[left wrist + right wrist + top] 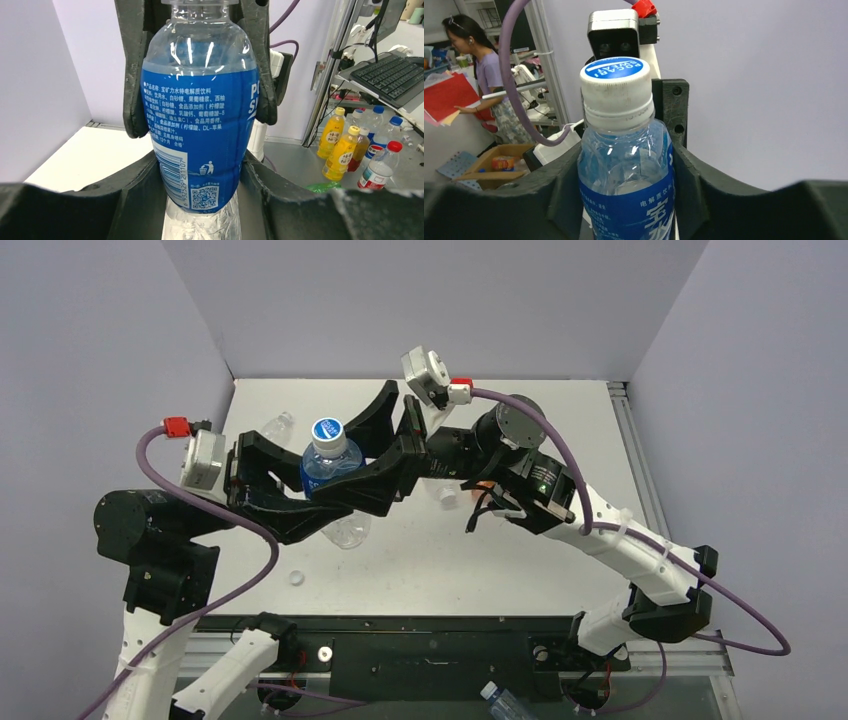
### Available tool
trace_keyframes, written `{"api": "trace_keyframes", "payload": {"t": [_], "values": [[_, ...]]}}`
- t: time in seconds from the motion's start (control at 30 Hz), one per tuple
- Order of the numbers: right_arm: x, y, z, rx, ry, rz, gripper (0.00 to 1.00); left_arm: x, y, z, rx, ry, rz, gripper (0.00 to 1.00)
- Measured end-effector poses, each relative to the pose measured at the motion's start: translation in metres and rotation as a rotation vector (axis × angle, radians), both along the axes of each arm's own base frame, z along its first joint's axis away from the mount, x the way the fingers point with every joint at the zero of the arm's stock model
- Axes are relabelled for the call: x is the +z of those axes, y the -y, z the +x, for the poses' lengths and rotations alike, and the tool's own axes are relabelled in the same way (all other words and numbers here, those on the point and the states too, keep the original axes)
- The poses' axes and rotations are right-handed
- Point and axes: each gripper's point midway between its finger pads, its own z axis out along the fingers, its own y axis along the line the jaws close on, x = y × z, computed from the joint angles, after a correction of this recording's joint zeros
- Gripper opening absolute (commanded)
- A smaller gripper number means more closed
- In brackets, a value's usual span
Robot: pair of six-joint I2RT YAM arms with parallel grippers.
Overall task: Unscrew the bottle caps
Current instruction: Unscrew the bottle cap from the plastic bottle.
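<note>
A blue-labelled bottle [318,472] [200,110] [629,200] stands upright in mid-air over the table's left half. Its bottle cap [328,432] [616,95], white-ridged with a blue printed top, sits screwed on the neck. My left gripper [315,492] [202,200] comes in from the left, shut on the bottle's lower body. My right gripper [352,452] [626,200] reaches in from the right; its jaws press both sides of the bottle's shoulder just below the cap. Its fingers [132,75] flank the bottle's upper half in the left wrist view.
A clear bottle [278,425] lies at the back left. A loose white cap [296,577] rests near the front, another white cap [447,496] by the right arm. A bottle [505,702] lies below the table's near edge.
</note>
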Motion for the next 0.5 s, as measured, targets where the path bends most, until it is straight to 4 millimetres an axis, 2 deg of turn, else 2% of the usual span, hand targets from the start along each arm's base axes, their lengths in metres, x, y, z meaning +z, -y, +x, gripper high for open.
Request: {"api": "trace_keyframes", "payload": {"t": [0.03, 0.07, 0.17, 0.27, 0.4, 0.5], "values": [[0.002, 0.0, 0.0, 0.004, 0.002, 0.002, 0.3, 0.002, 0.0, 0.0, 0.002, -0.007, -0.007, 0.88], [0.004, -0.001, -0.001, 0.011, 0.003, 0.005, 0.22, 0.004, -0.001, -0.001, 0.003, -0.012, -0.013, 1.0], [0.009, -0.002, 0.001, 0.015, -0.004, 0.006, 0.14, 0.01, -0.003, -0.005, 0.006, -0.028, -0.028, 0.97], [0.006, 0.002, 0.008, 0.01, -0.006, -0.013, 0.13, 0.022, -0.006, -0.009, 0.017, -0.038, -0.056, 0.97], [0.002, 0.018, 0.008, 0.045, 0.004, -0.04, 0.13, 0.039, -0.009, -0.015, 0.021, -0.074, -0.078, 0.96], [0.0, 0.032, -0.002, 0.071, 0.016, -0.064, 0.13, 0.058, -0.011, -0.019, 0.026, -0.081, -0.104, 0.96]]}}
